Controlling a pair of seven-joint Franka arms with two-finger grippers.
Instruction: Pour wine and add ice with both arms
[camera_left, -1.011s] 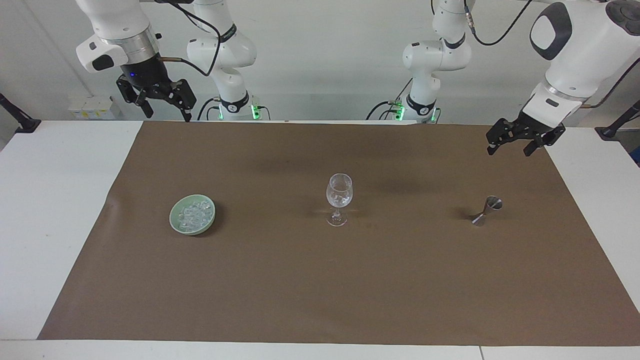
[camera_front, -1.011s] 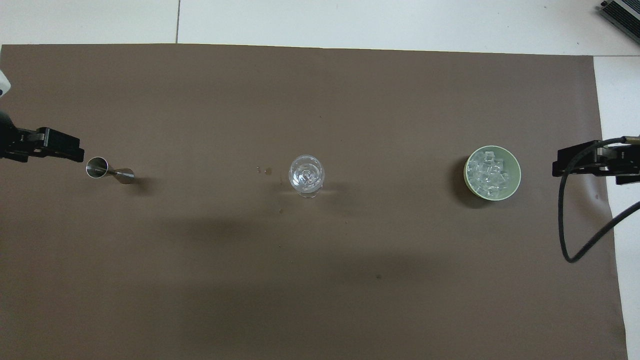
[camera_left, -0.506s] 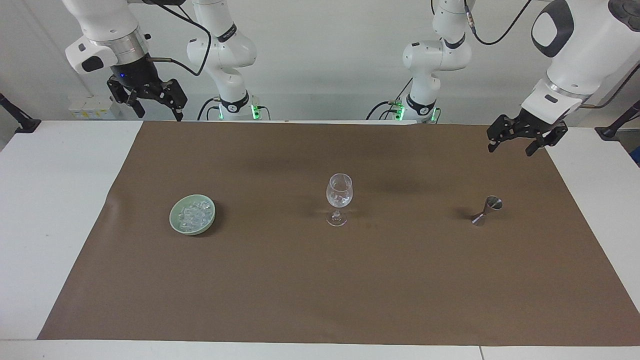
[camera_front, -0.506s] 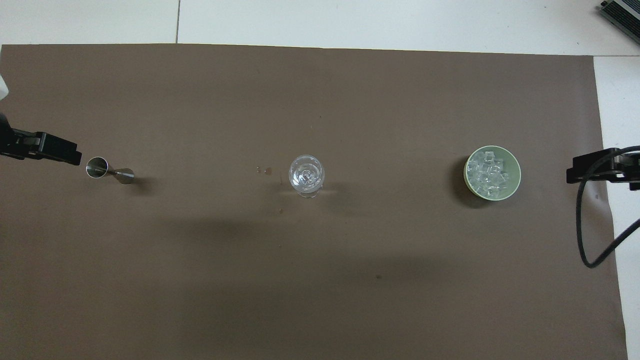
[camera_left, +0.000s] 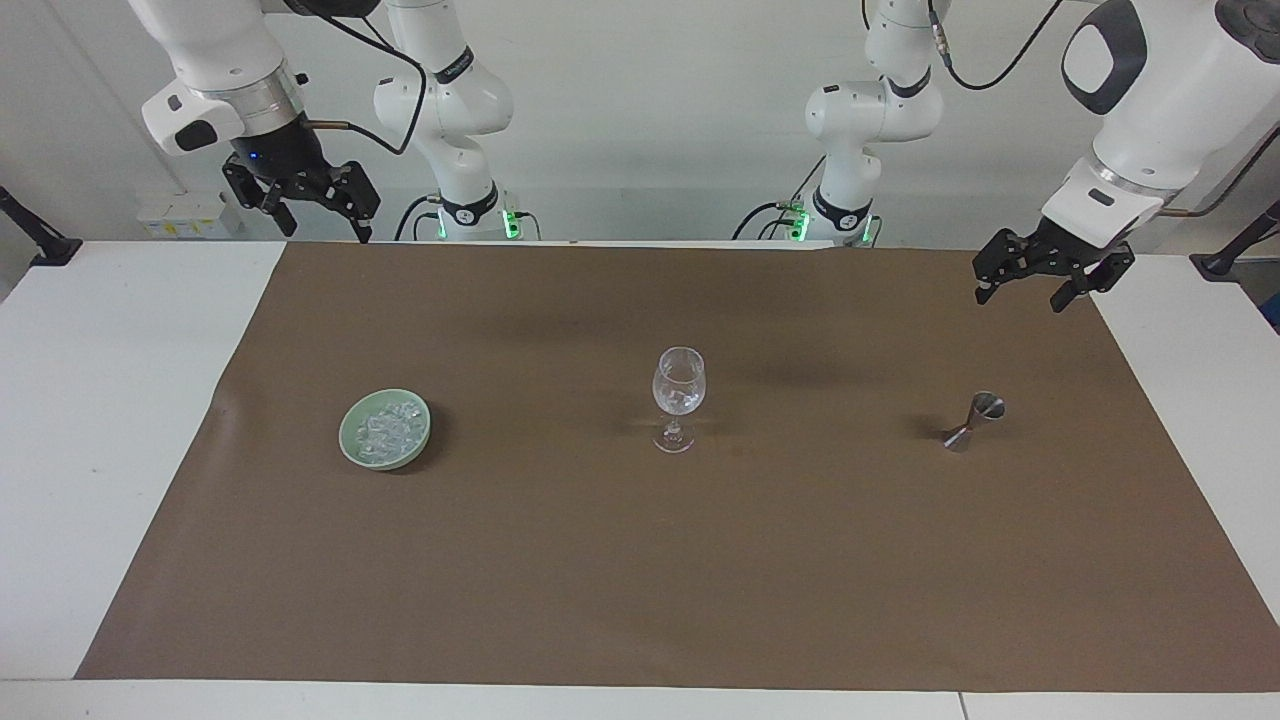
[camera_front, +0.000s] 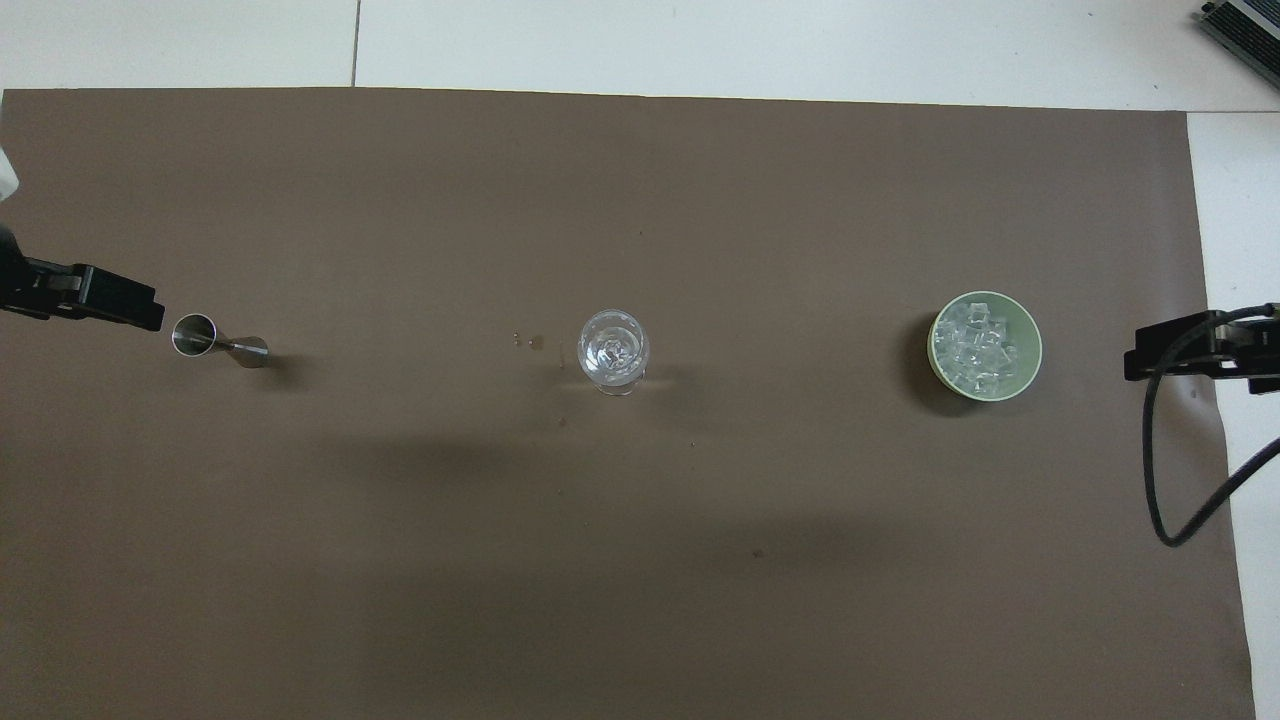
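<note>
A clear stemmed glass (camera_left: 679, 385) (camera_front: 613, 350) stands mid-mat with clear glassy bits in its bowl. Wine itself is out of view. The ice (camera_left: 390, 427) (camera_front: 975, 345) is heaped in a pale green bowl (camera_left: 349, 440) (camera_front: 1035, 352) toward the right arm's end. A small metal jigger (camera_left: 973, 421) (camera_front: 215, 342) stands upright toward the left arm's end. My right gripper (camera_left: 320, 228) (camera_front: 1150, 355) hangs open and empty over the mat's edge, apart from the bowl. Over the mat's edge by the jigger, my left gripper (camera_left: 1020, 298) (camera_front: 130, 305) is open and empty, touching nothing.
A brown mat (camera_left: 640, 580) covers most of the white table (camera_left: 100, 400). A few small wet spots (camera_front: 530, 342) mark the mat beside the glass. A black cable (camera_front: 1160, 480) loops below the right gripper.
The right gripper has drawn away from the bowl toward its end of the table. The left gripper has stayed where it was. Glass, bowl and jigger have not moved.
</note>
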